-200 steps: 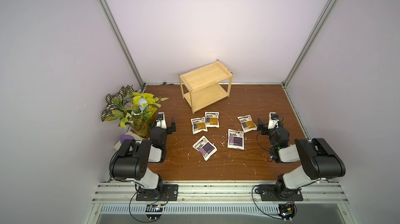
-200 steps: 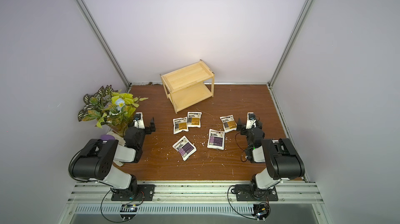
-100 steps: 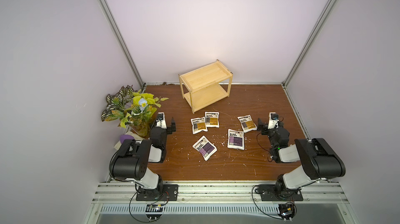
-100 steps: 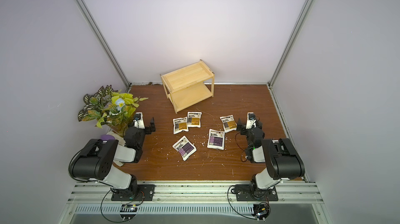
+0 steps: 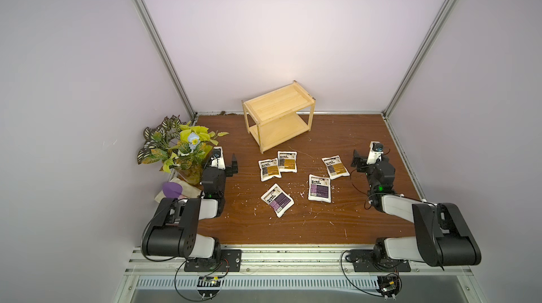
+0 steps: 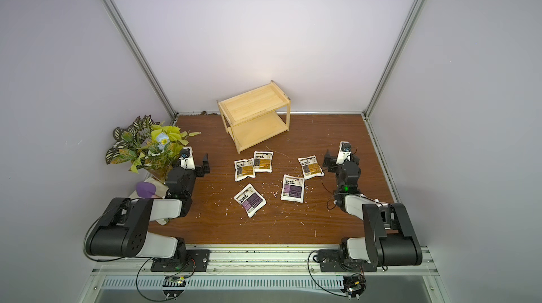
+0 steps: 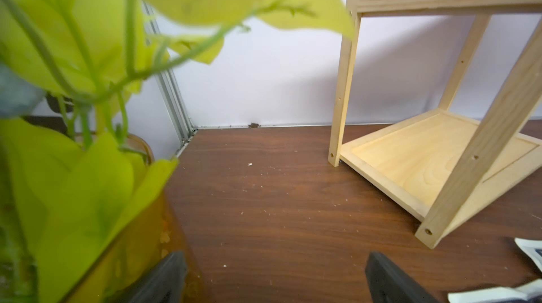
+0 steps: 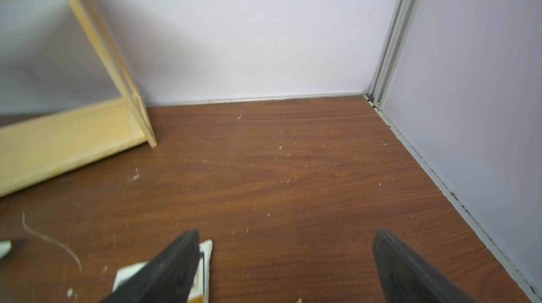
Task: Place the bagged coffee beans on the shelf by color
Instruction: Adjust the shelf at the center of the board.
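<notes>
Several bagged coffee beans lie flat on the brown table in both top views. Three have orange blocks (image 5: 269,169) (image 5: 287,161) (image 5: 335,167), two have purple blocks (image 5: 319,188) (image 5: 277,199). The light wooden shelf (image 5: 278,117) stands behind them, both boards bare. My left gripper (image 7: 274,272) is open over bare table, left of the bags. My right gripper (image 8: 286,257) is open with bare table between its fingers. A corner of the right-hand orange bag (image 8: 206,253) shows beside one finger (image 8: 176,263).
A leafy plant in an amber glass vase (image 5: 181,152) stands close against my left gripper. A purple item on a cloth (image 5: 173,190) lies at the left wall. Walls and metal posts close the table on three sides. White crumbs dot the table.
</notes>
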